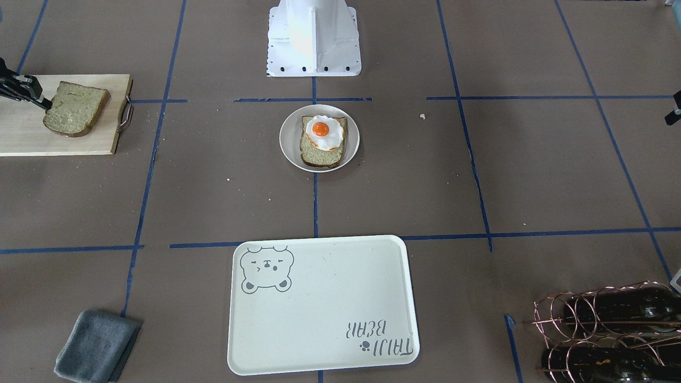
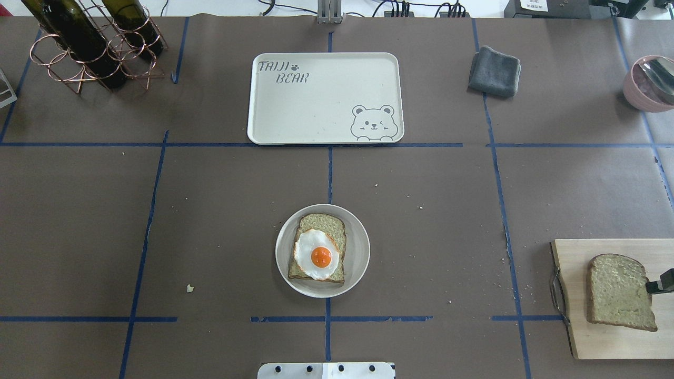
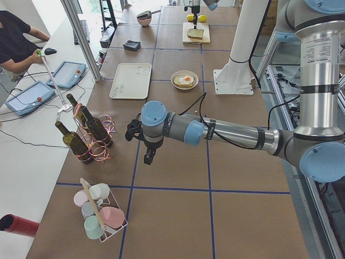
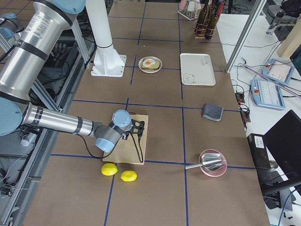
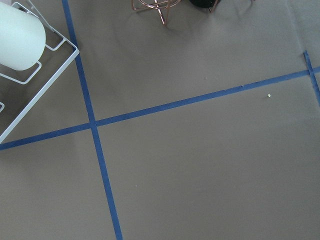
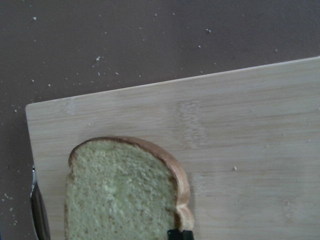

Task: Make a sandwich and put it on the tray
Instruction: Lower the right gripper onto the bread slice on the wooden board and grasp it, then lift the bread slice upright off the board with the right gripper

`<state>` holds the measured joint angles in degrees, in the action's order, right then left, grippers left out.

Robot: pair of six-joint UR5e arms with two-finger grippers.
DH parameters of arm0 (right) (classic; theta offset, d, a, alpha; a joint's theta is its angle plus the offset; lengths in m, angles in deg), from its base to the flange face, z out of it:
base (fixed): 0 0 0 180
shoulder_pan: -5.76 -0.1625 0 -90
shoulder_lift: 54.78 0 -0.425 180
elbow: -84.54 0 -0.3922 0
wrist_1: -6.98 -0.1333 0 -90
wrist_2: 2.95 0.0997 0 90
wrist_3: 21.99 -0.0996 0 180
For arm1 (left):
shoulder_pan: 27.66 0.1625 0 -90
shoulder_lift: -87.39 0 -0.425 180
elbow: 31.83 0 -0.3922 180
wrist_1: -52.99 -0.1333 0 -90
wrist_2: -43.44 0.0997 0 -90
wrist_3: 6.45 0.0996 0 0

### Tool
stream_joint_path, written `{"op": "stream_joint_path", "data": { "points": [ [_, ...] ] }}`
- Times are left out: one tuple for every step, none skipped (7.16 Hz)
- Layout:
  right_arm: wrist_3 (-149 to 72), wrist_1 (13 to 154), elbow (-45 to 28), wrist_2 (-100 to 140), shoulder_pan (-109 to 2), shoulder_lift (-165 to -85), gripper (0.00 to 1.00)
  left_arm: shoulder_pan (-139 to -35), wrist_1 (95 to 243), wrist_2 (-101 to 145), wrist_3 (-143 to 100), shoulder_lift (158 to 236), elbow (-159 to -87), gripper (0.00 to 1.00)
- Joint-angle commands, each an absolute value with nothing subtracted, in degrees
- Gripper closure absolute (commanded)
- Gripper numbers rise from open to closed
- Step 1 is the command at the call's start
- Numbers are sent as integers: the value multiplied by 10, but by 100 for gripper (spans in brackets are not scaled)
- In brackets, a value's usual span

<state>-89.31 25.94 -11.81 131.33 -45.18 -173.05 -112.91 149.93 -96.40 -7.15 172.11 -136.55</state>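
Right gripper (image 1: 45, 103): one black fingertip on the loose bread slice (image 1: 76, 108), which lies at its 9 o'clock in the overhead view; clamped or not, cannot tell.
Left gripper (image 3: 148, 156): seen only from the table's left end, over brown paper (image 3: 172, 178); jaws open.
Surface: blue tape grid; loose slice on cutting board (image 1: 21, 133).
Egg-topped slice (image 2: 337, 231): on plate (image 2: 360, 263); tray (image 2: 316, 105) at its 12 o'clock, apart.

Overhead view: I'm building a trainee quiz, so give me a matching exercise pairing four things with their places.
Things:
1. fried egg
2. loose bread slice
3. tray
4. grey cloth

Places:
A. on the cutting board
B. bare, at the far centre
C. right of the tray in this view
D. on the other slice in the plate

Pairs: 1-D, 2-A, 3-B, 4-C.
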Motion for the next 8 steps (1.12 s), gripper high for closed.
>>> {"op": "stream_joint_path", "data": {
  "points": [
    [-946,191,-120,1321,-452,-1726,100,-1129,1499,-964,-72,1721,-1366,0],
    [-978,155,-120,1323,-452,-1722,100,-1129,1499,-964,-72,1721,-1367,0],
    [-998,132,-122,1323,-452,-1718,100,-1129,1499,-964,-72,1721,-1367,0],
    [-1039,123,-131,1327,-451,-1693,100,-1129,1499,-965,-72,1721,-1366,0],
    [-1082,122,-139,1330,-451,-1668,100,-1129,1499,-966,-72,1721,-1366,0],
    [-1098,121,-154,1335,-451,-1657,100,-1129,1499,-966,-72,1721,-1366,0],
    [-1110,122,-167,1341,-452,-1649,100,-1129,1499,-966,-72,1721,-1366,0],
    [-1149,121,-171,1341,-452,-1609,100,-1129,1499,-966,-72,1721,-1366,0]
  ]
}}
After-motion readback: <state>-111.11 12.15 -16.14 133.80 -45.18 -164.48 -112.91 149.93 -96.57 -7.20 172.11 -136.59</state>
